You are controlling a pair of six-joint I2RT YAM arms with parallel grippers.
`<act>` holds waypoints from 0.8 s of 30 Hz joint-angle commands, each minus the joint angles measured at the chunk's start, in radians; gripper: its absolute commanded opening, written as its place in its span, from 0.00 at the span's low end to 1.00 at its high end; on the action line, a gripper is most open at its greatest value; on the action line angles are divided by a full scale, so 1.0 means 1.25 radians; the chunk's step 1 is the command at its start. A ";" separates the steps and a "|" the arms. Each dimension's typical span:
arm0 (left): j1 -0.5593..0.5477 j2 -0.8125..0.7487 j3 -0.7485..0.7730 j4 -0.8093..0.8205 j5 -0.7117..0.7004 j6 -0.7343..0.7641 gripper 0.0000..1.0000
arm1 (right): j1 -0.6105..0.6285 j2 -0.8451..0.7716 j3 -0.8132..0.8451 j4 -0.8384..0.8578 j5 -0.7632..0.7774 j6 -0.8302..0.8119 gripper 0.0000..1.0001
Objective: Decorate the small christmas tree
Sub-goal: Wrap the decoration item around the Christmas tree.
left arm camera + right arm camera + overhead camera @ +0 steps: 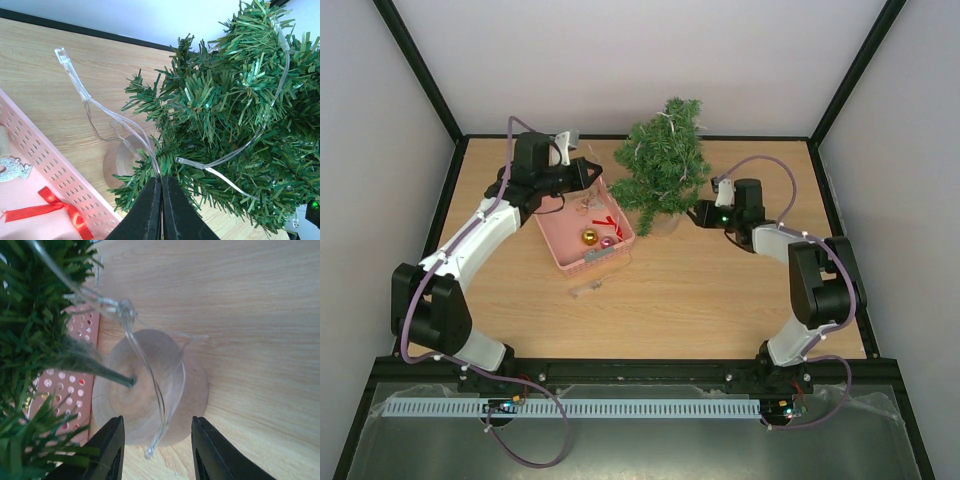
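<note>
- Pale wood of the table is lying under everything, with white walls around. The small christmas tree is standing upright near the far edge, just beside the pink basket.
- I am pressing my left gripper fully together on the clear light string, close to the lower branches.
- I am holding my right gripper with the jaws apart at the round base, clamped on nothing that I can see.
- To do this step well, I think I should be leading the string slowly around the branches, pulling gently so the tree is not tipping.
- My right side can be steadying the base if the string is catching.
</note>
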 commanded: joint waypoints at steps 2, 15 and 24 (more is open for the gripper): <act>-0.005 -0.024 -0.011 0.024 -0.001 -0.003 0.02 | -0.002 0.051 0.064 0.057 -0.006 -0.004 0.35; 0.009 0.011 0.021 0.018 -0.077 0.048 0.02 | -0.003 0.070 0.185 0.021 0.201 -0.036 0.02; 0.023 0.081 0.089 0.020 -0.115 0.067 0.02 | -0.003 0.067 0.232 0.068 0.317 -0.043 0.02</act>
